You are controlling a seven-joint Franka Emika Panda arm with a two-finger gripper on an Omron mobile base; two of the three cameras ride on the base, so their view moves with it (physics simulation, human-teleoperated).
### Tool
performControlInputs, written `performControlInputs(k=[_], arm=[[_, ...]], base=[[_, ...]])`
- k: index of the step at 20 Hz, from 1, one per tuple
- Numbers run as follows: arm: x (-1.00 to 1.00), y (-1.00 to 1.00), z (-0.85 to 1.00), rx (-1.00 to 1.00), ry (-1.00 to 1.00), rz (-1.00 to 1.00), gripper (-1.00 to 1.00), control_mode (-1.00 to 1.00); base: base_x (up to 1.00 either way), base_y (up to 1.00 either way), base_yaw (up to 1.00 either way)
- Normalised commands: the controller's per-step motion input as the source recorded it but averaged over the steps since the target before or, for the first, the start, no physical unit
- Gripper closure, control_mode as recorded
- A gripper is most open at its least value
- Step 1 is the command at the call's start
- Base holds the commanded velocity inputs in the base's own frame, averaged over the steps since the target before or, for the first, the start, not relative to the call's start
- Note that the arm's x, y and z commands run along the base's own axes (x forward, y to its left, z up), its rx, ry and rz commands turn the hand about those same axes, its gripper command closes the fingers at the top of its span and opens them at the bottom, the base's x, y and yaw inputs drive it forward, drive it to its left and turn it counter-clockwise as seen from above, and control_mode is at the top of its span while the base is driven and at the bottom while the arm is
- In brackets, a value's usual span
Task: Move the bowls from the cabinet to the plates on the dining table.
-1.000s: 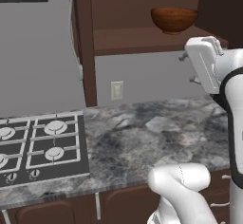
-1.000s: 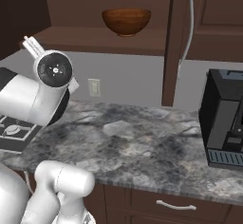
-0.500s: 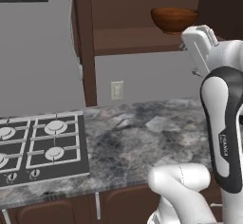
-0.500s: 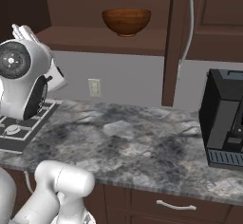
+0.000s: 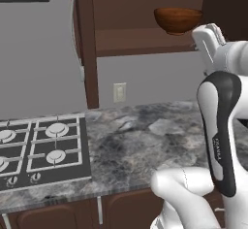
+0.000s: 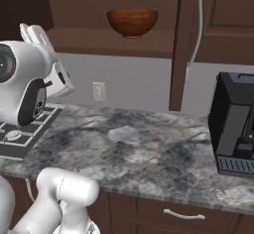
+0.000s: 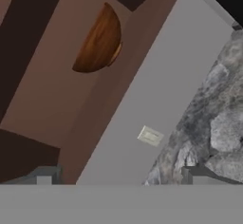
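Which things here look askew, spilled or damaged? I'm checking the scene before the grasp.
Nothing stands out. The brown bowl sits upright on the shelf of the open cabinet, the stone counter shows no spill, and the coffee machine and hob look normal.

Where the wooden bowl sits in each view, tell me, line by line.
Left base view: wooden bowl top right, on the cabinet shelf.
Right base view: top centre, same shelf.
Hand view: upper left, rolled sideways.
Shared landmark: wall outlet below the shelf.
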Motion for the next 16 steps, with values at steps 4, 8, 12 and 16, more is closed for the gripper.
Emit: performControlInputs(k=[4,8,12,16], arm=[[0.1,-0.19,0.12,0.12,-0.05,-0.11,-1.0,-1.0],[0.0,0.0,0.15,0.05,-0.07,-0.2,-1.0,-1.0],[0.0,-0.02,0.18,0.05,-0.04,-0.2,-1.0,-1.0],[0.02,-0.12,0.17,0.05,-0.01,-0.18,-1.0,-1.0]], base=[[0.0,0.0,0.0],[0.0,0.0,0.0],[0.0,0.0,0.0],[0.0,0.0,0.0]])
